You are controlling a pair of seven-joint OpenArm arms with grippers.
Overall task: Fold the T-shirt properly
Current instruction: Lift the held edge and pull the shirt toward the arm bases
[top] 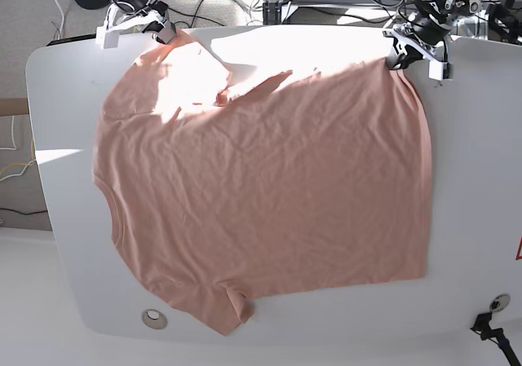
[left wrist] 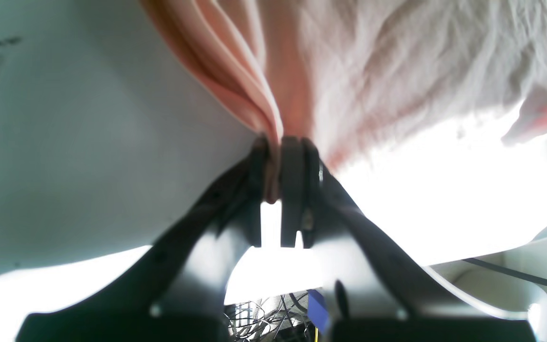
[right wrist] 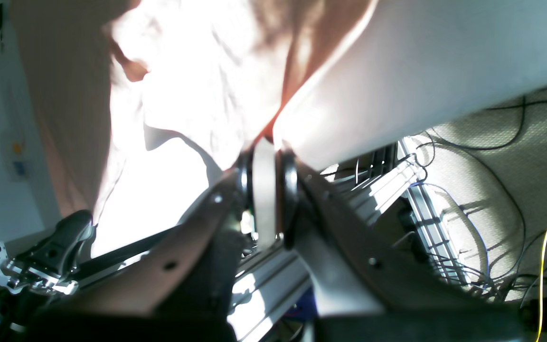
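Now both claws – left claw (left wrist: 276,171), right claw (right wrist: 266,190) – on T-shirt (top: 269,195)

Left tool (left wrist: 273,171) and right tool (right wrist: 266,183) both pinched closed.

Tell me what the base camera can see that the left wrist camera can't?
Only the base view shows the whole pink T-shirt spread flat on the white table, with its neckline at the left edge, one sleeve at the bottom, and both grippers at the far corners: the right gripper and the left gripper. Only the left wrist view shows, close up, the dark fingers pinching bunched folds of fabric, plus tangled cables below. Both show the pink shirt, the white table and the left gripper shut on the cloth.
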